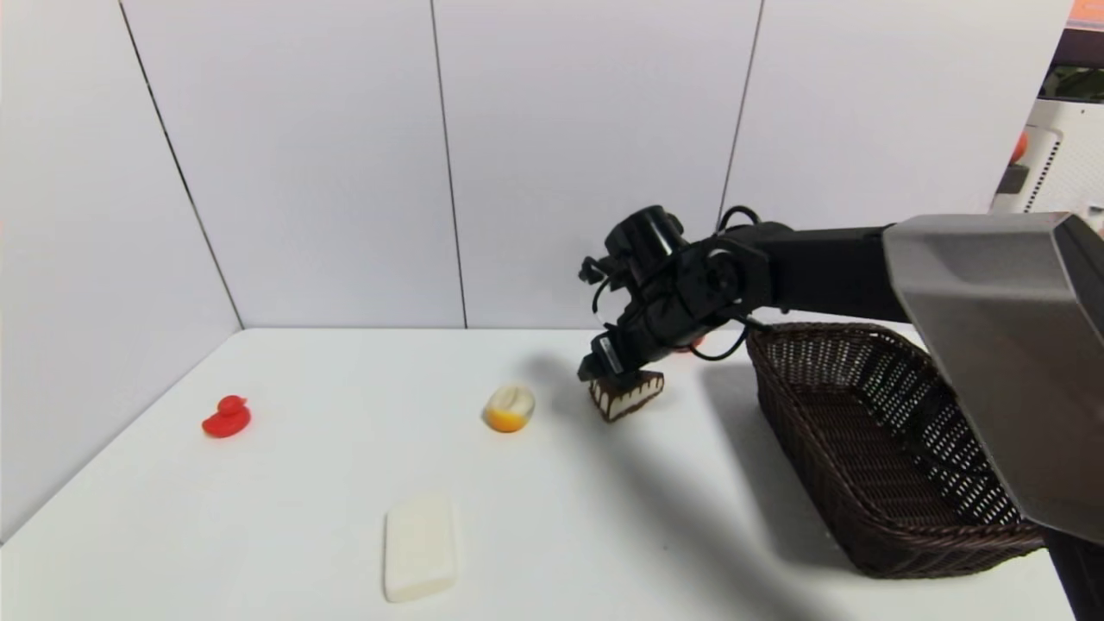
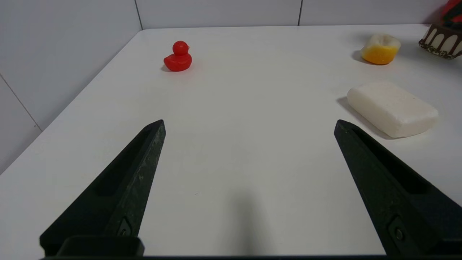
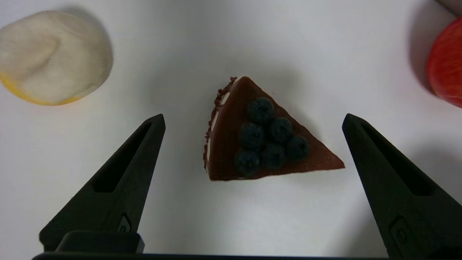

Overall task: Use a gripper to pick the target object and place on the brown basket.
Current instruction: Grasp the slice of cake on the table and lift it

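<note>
The target cake slice (image 1: 627, 397), chocolate with cream stripes and blueberries on top, lies on the white table left of the brown basket (image 1: 780, 405). My right gripper (image 1: 614, 362) hangs just above it, pointing down. In the right wrist view the gripper (image 3: 252, 121) is open and the slice (image 3: 267, 141) lies between the two spread fingers, untouched. My left gripper (image 2: 249, 124) is open and empty, low over the near-left part of the table; the slice (image 2: 442, 43) shows far off in its view.
An orange-and-cream fruit (image 1: 509, 407) sits just left of the slice. A red apple (image 3: 445, 68) lies close on its other side. A white block (image 1: 419, 545) lies near the front, a red duck (image 1: 227, 417) at the far left. White walls stand behind and left.
</note>
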